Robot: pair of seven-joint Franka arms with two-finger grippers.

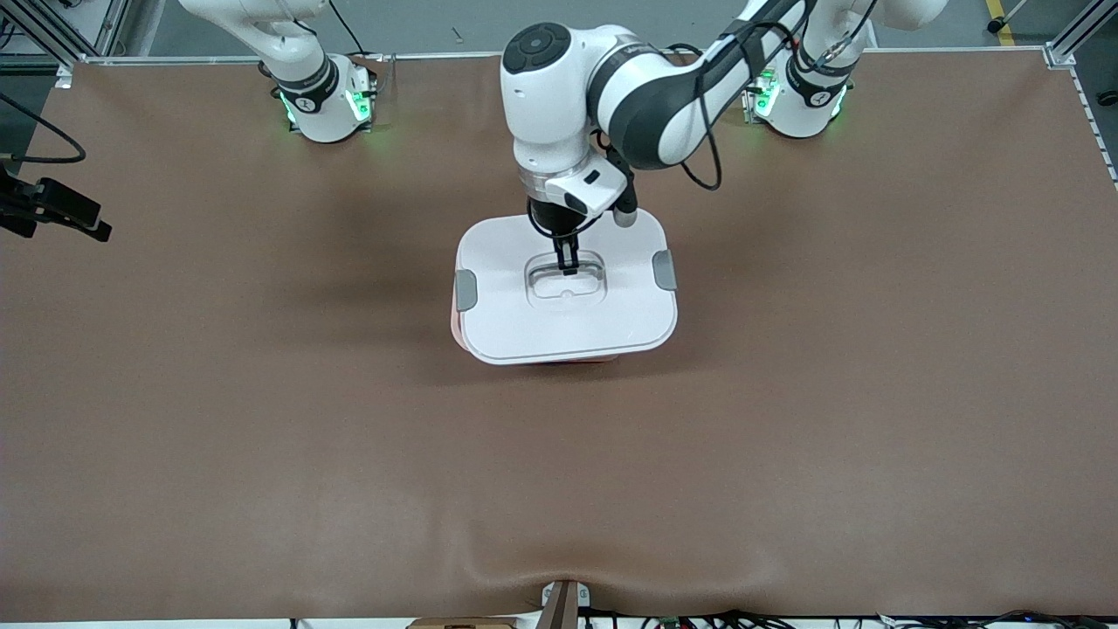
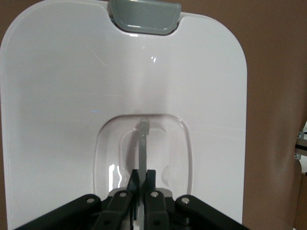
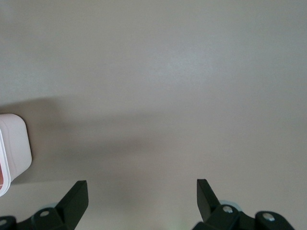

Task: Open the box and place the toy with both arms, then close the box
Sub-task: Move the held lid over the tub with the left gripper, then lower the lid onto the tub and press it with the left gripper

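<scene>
the right gripper, its arm rising from the base at the right arm's end of the table, waits at the front view's left edge with its fingers spread wide and empty over bare table, a corner of the box just showing at the edge of its wrist view.

at the middle of the brown table sits the box, its white lid held askew above the pink tub, a grey clip at the right arm's end and another clip at the left arm's end, both apparently lying flat against the lid. the toy is nowhere in view; whether it is in the box cannot be told.

over the lid's centre the left gripper is down in the clear recess, its fingers pinched nearly together on the thin clear handle that stands up between them.

the step in hand looks to be either the lifting or the seating of the lid; the frames do not settle which. done well, it calls for a straight vertical pull or press with the grip centred on the handle, so the lid stays level and the tub does not drag or tip. a thin, smooth handle could slip from a light pinch.
</scene>
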